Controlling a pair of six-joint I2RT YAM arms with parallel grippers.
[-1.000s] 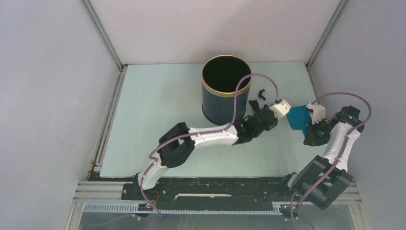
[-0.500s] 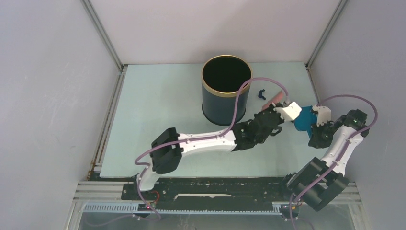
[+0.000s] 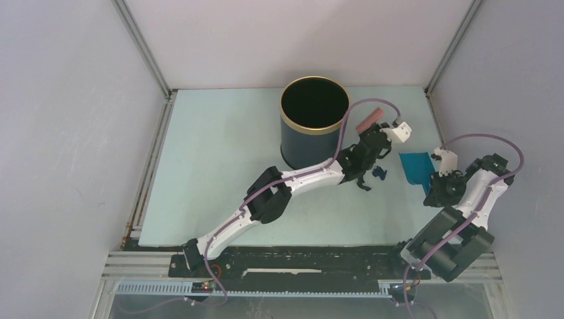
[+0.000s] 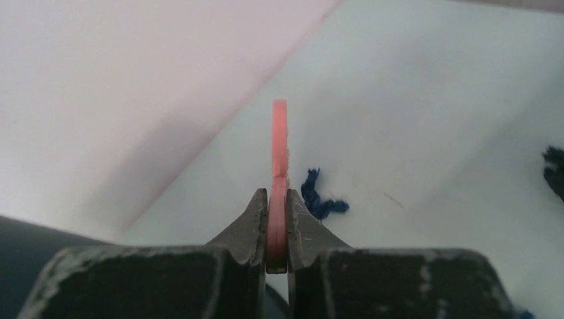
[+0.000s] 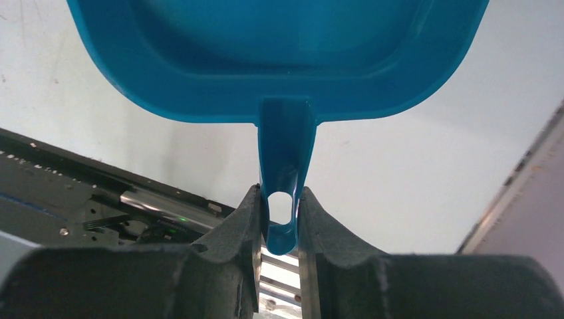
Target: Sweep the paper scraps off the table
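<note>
**Brush poised by a scrap, pan waiting to the right**

On the pale table (image 3: 219,153), a dark bin (image 3: 309,151) with a gold rim stands toward the back. Just to its right, the left gripper (image 4: 278,203) is clamped tight on the pink brush (image 4: 279,143), which is seen edge-on. One of the paper scraps (image 4: 320,201), a dark blue one, lies on the table close beside the brush. The two do not touch. A second blue scrap (image 3: 379,174) lies nearer the arms, and a dark one shows at the edge of the left wrist view. Further right, the blue dustpan (image 3: 414,166) is apart from the scraps, with the right gripper (image 5: 281,203) narrowly closed on its handle.

The sweep seems to be at the gathering stroke, with nothing visible in the pan. The next move probably calls for setting the brush down behind the far scrap and drawing it rightward. The pan's lip would have to lie flat on the table, facing the stroke.
</note>
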